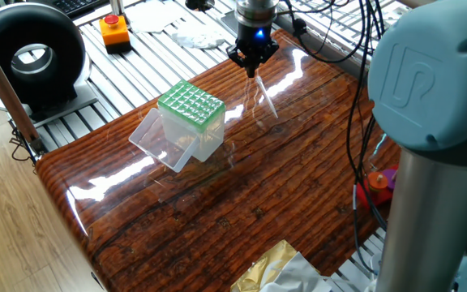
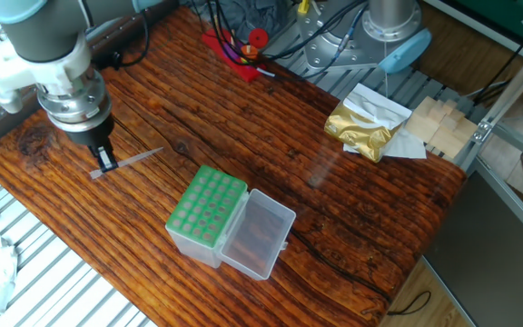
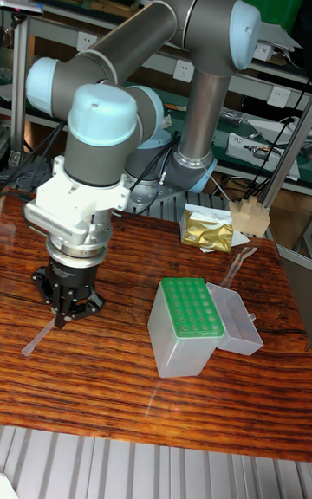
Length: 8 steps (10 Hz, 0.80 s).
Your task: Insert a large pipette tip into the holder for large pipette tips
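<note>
Here we see the claw point(image 2: 105, 162) pointing straight down over the pipette tip point(image 2: 127, 162), which lies flat on the wooden table point(image 2: 271, 136). In the other fixed view the fingers stand at the tip's wider end, and the thin end points away toward the table's middle. The fingers sit close together, but we cannot tell whether they pinch the tip or only stand just above it. In the tall fixed view the claw point(image 3: 66, 315) hangs close over the table, and the tip point(image 3: 39, 339) stretches from beneath it toward the table's near edge.

We take the tip box point(image 2: 209, 215) as our landmark. It stands upright on the table, well apart from the tip, with its green grid top facing up. Its clear lid point(image 2: 260, 232) is swung open and lies beside the box, on the side away from the claw. In one fixed view the box point(image 1: 190, 116) sits nearer the camera than the claw point(image 1: 252, 70), and the tip point(image 1: 266, 96) lies beyond the box.

A gold foil bag point(image 2: 363, 127) rests near the table edge, far from the box on its lid side.
</note>
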Motion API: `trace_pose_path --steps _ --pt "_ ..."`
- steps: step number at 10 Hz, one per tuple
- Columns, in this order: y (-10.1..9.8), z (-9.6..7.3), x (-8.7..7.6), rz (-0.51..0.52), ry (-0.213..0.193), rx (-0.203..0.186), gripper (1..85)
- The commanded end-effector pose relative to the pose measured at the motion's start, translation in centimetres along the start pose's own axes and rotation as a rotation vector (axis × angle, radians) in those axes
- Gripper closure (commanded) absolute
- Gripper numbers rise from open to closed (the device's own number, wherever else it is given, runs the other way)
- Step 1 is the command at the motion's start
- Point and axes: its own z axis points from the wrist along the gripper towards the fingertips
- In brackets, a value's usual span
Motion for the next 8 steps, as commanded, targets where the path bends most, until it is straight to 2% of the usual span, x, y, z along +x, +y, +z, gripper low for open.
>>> trace_pose_path --steps 1,3,4,5,6,8 --pt "-0.8 0.7 0.0 0.008 0.026 -0.044 84.7" --pt "-1.4 0.7 -1.2 -0.010 0.003 -0.058 84.7" --pt "-1.6 0.7 -1.0 -0.013 0.010 -0.055 84.7" --pt "-2.2 0.9 -1.3 -0.031 0.000 -0.034 84.7" --pt "-2.1 1.0 -1.5 -0.035 -0.004 -0.037 84.7" --pt "-1.5 1.1 -1.9 -0.042 -0.022 -0.058 77.3"
